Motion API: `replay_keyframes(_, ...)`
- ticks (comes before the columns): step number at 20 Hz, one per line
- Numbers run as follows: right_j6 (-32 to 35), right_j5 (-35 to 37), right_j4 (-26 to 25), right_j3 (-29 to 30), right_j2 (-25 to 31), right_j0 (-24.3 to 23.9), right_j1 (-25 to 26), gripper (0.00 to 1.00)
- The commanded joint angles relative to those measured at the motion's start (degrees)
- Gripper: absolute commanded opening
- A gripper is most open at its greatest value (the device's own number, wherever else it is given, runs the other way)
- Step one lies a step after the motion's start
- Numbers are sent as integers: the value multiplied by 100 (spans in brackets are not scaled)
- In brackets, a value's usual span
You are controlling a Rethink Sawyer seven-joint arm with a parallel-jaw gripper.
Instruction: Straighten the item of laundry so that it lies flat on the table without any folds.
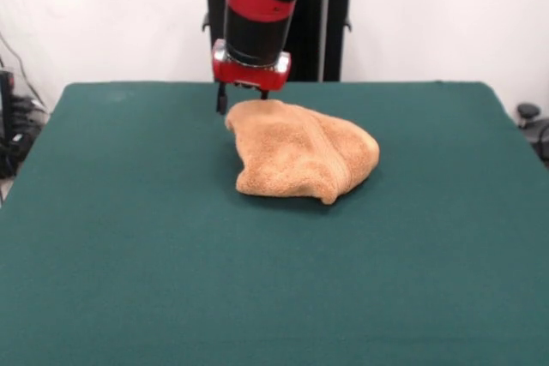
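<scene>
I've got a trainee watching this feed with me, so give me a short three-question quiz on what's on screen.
1. True or false: the towel lies flat, with no folds.
2. Where is the pincer relative to the towel? A) at its far edge, toward the picture's left B) over its near edge C) away at a table corner
3. What colour is the table top?

Key:
1. False. It is bunched into a rumpled heap with folds across it.
2. A.
3. Dark green.
</scene>
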Motion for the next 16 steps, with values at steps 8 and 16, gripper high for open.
replay_keyframes(8,106,2356,-236,1670,-158,-80,-2422,100)
replay_keyframes(16,683,619,-343,2262,102,-384,-1905,100)
